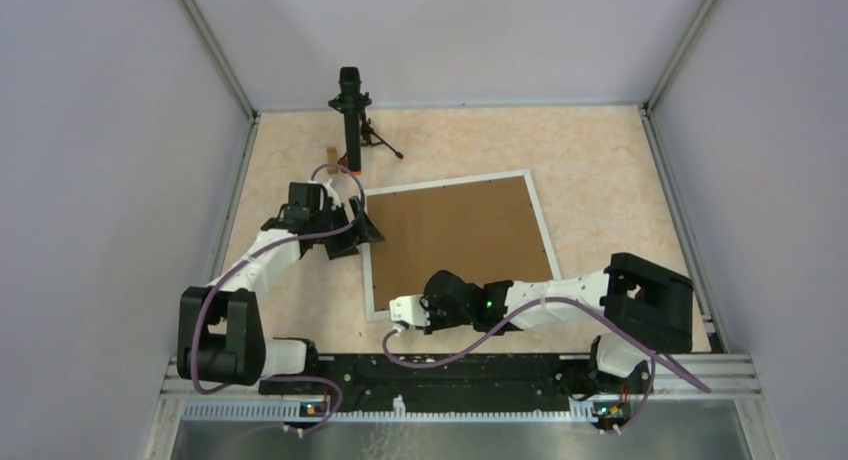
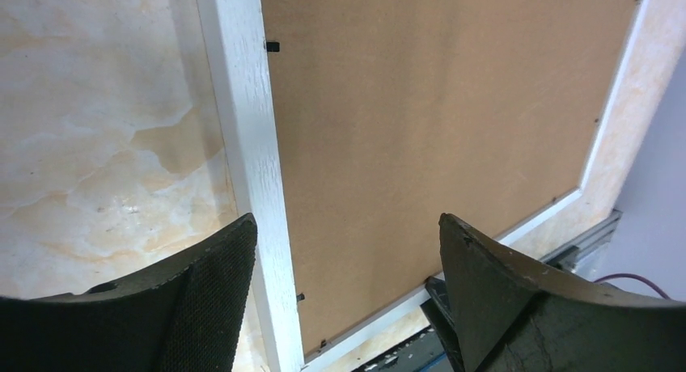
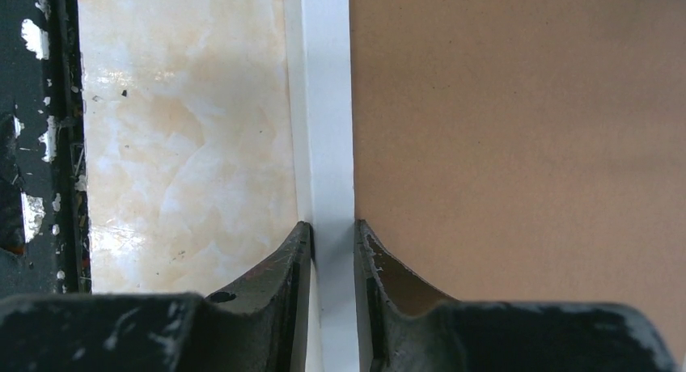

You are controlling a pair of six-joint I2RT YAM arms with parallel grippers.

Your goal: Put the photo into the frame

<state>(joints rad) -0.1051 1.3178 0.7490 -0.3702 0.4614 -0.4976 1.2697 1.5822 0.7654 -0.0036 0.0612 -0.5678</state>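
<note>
Looking down from above, we see the frame (image 1: 450, 183) lying flat on the counter (image 1: 600, 150), with a brown board (image 1: 455, 235) filling its opening. The left pincer (image 1: 365, 230) sits at the frame's left rail and the right pincer (image 1: 398, 315) at its near left corner. From this height we cannot judge either one's jaws.

The wrist views settle that. The left pincer's fingers (image 2: 218, 299) stand wide apart and hold nothing. The white rail runs forward just inside the finger on the left of that view. The board spreads ahead and toward the other finger, and bare counter lies outside the left one. Only here do we catch a small black tab (image 2: 273, 46) on the rail's inner edge, well ahead of the fingertips.

The right pincer's own camera shows its fingers (image 3: 275, 283) drawn in on the rail, one against each side, clamped on the frame. The board lies to this pincer's right and the counter to its left, with a chipped black strip (image 3: 32, 145) further left. Where the photo lies we cannot tell.
</note>
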